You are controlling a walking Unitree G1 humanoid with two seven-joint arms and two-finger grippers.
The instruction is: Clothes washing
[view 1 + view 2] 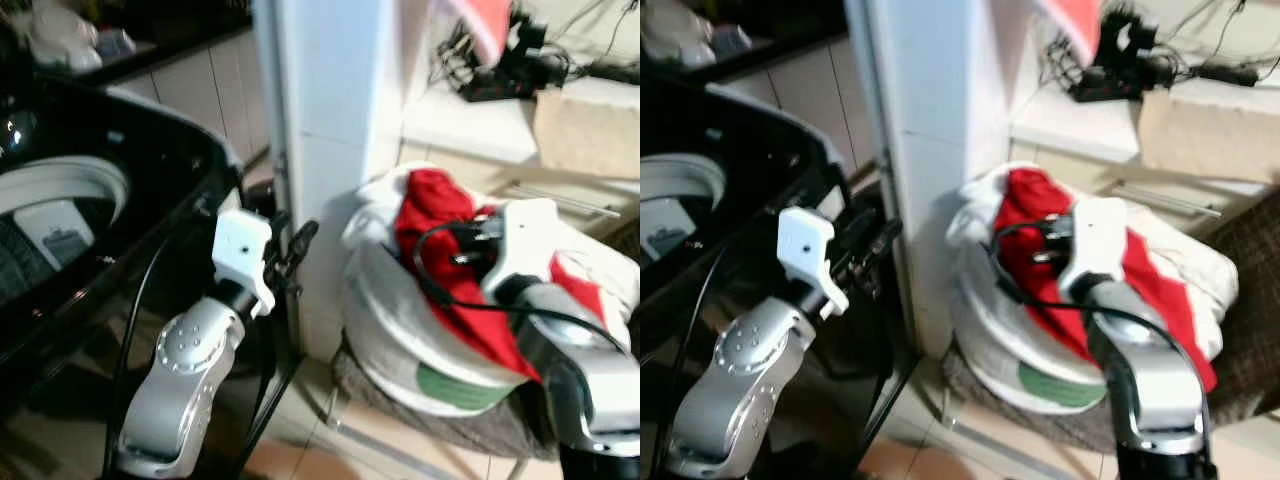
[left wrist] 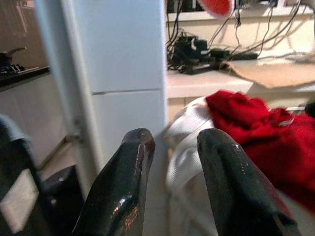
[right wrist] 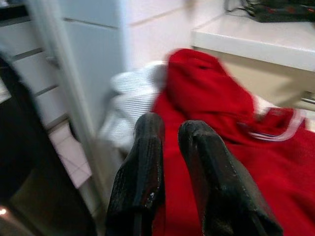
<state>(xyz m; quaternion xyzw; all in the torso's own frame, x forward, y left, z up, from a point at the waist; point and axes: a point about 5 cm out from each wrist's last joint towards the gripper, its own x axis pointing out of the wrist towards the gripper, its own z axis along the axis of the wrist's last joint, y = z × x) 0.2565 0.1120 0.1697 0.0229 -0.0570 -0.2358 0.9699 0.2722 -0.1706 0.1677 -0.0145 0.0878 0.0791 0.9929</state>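
Right, we are looking down at a heap of laundry, and on top lies a red garment (image 1: 440, 225), crumpled, with a white-trimmed edge visible in the right wrist view. It rests on white cloth (image 1: 385, 310) with a green patch (image 1: 455, 388) low on the front. The whole pile sits in a rounded mound on a dark woven seat (image 1: 400, 410) above the tiled floor (image 1: 340, 440).

Our right tool (image 3: 170, 130) is over the red garment, its two black fingers (image 3: 147, 162) drawn close with only a thin gap, nothing between them. A black cable (image 1: 440, 290) loops from that wrist across the red fabric.

Our left tool (image 2: 172, 142) is raised beside the white pillar (image 1: 330, 120), fingers (image 2: 128, 177) slightly apart and holding nothing.

To our left sits the washing machine (image 1: 110, 200), black and glossy, with the pale ring of its drum opening (image 1: 70, 185) showing. The white pillar stands between the washer and the laundry pile. Behind the pile runs a white tabletop (image 1: 470, 125) carrying a tangle of black plugs and wires (image 1: 510, 65) and a beige sheet (image 1: 585, 130). Something red (image 1: 485, 25) hangs blurred above it; we cannot tell what it is.
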